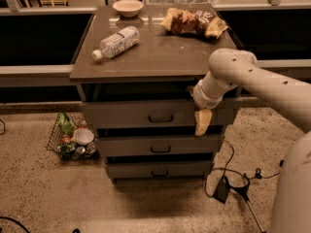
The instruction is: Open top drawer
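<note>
The top drawer (126,114) is the widest grey front, just under the cabinet's top, with a small dark loop handle (161,119) at its centre. A dark gap shows above the front. Two narrower grey drawer fronts (160,145) sit below it. My gripper (202,123) hangs down from the pale arm (252,79) in front of the right part of the top drawer front. It is to the right of the handle and apart from it.
On the cabinet top (160,57) lie a plastic bottle (116,41), a bowl (128,7) and snack bags (192,21). A wire basket (73,139) with a cup and cans stands on the floor at left. Cables and a power adapter (222,188) lie at right.
</note>
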{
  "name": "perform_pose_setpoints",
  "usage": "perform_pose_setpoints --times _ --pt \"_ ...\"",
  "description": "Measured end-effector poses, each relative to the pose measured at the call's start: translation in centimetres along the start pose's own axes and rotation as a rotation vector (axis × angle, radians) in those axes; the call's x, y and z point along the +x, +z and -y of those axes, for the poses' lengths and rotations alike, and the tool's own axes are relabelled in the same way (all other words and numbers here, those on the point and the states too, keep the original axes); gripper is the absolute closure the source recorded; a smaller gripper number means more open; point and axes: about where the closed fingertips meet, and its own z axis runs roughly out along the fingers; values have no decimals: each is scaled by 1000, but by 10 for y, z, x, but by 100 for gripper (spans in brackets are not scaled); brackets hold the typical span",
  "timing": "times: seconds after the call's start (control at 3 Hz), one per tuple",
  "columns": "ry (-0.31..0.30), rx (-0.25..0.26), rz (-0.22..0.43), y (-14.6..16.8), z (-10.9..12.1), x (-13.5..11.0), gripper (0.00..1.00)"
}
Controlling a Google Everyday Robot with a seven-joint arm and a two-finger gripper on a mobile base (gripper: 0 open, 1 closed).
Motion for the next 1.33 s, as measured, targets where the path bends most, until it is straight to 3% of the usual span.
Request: perform_pose_setpoints --times 0.67,1.33 --pt "-20 -51 19 17 6 -5 41" --pt "-65 -69 17 3 -11 -23 88"
